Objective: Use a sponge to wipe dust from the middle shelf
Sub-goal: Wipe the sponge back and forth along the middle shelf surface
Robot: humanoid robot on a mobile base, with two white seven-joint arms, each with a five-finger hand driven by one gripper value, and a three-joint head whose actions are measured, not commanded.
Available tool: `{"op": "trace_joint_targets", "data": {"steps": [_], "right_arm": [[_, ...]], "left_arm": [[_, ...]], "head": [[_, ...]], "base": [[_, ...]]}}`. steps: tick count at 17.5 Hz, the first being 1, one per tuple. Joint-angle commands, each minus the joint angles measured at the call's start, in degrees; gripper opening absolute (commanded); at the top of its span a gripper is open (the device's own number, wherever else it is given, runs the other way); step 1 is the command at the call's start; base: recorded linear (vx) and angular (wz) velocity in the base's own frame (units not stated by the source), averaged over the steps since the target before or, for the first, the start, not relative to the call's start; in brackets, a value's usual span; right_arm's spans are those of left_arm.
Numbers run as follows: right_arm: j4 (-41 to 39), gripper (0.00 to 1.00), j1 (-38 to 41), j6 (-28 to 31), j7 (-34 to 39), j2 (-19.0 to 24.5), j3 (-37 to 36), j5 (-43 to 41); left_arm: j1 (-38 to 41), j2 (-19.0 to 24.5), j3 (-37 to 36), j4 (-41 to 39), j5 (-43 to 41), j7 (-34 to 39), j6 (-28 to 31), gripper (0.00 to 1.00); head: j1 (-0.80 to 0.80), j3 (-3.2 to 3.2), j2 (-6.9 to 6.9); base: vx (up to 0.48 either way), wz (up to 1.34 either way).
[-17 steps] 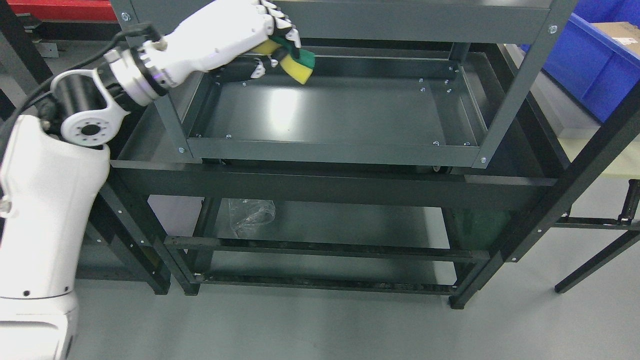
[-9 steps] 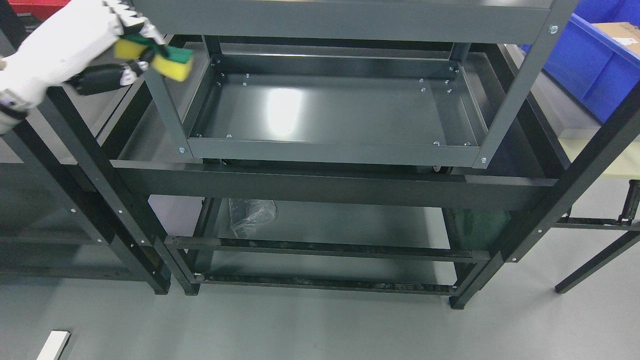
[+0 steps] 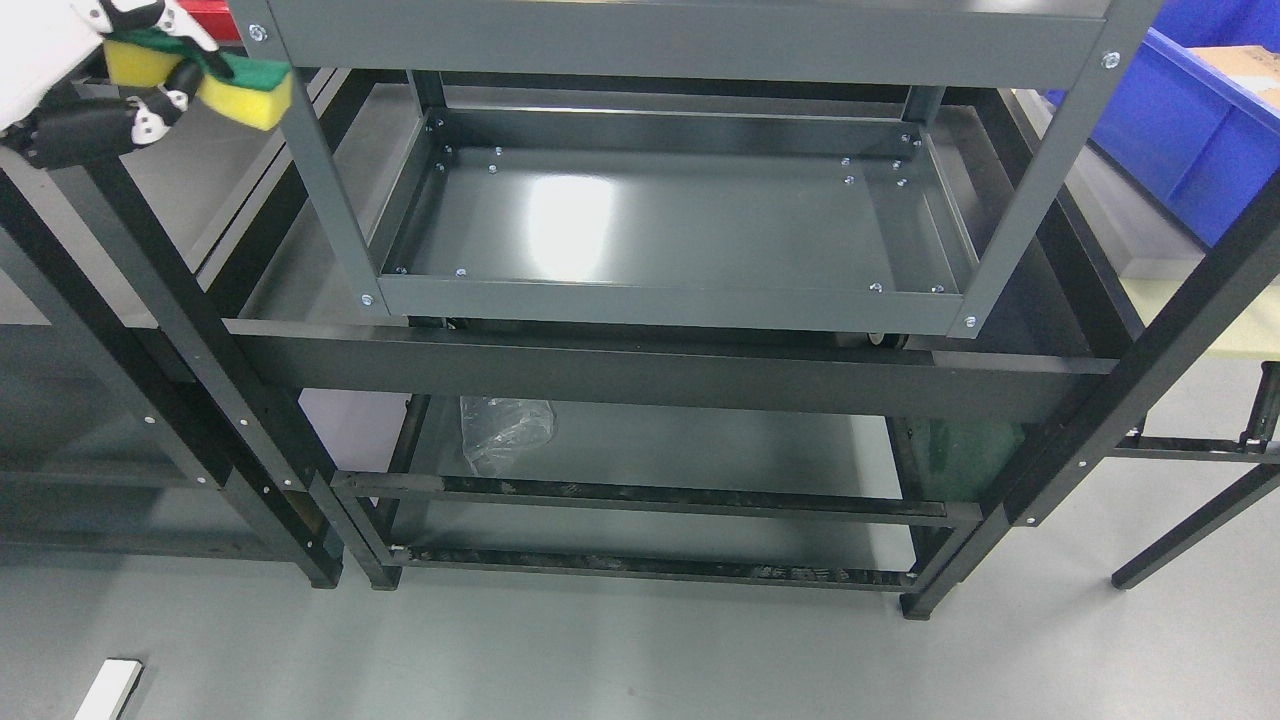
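A: Where is the yellow-and-green rectangular sponge (image 3: 215, 82) now?

B: Up at ten o'clock, clamped in the white left hand (image 3: 95, 85), outside the grey upright. A second ago it hung over the dark grey metal middle shelf (image 3: 650, 225); since then it has withdrawn left.

A: So the wiping has stopped?

B: Seemingly. Nothing touches the shelf, which gleams bare at twelve o'clock. The pass looks finished.

A: The right hand?

B: Out of sight.

No text, label, brand or number can be read anywhere. The cardboard box (image 3: 1240, 70) in the blue bin (image 3: 1190, 130) carries print too small to make out.
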Motion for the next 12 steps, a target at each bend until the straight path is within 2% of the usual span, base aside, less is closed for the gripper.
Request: {"op": "trace_joint_targets", "data": {"steps": [1,4,9,11,12], "right_arm": [[-1.0,1.0,0.0,0.04,0.04,-1.0,-0.01,0.0],[-1.0,1.0,0.0,0.04,0.04,-1.0,-0.01,0.0],[-1.0,1.0,0.0,0.04,0.04,-1.0,-0.01,0.0],[-1.0,1.0,0.0,0.04,0.04,-1.0,0.08,0.0],[-1.0,1.0,0.0,0.04,0.04,-1.0,-0.01,0.0]], "left_arm": [[-6.53,-11.64,-16.61,-0.62,-2.6,-1.75,-0.08,0.01],[-7.76,-23.41,-19.17,-0.54,-6.63,-5.53,-0.08,0.01],[-14.61,-39.07,-24.45,2.0,-14.9,-5.63,-0.08,0.01],[-17.07,-39.07,-25.41,5.16,-21.39,-4.67,-0.08,0.01],[-18.47,-39.07,-29.42,6.13,-21.94,-2.75,-0.08,0.01]], "head": [[0.0,0.0,0.0],[0.0,0.0,0.0],[0.0,0.0,0.0],[0.0,0.0,0.0],[0.0,0.0,0.0]], "base": [[0.0,0.0],[0.0,0.0],[0.0,0.0],[0.0,0.0],[0.0,0.0]]}}
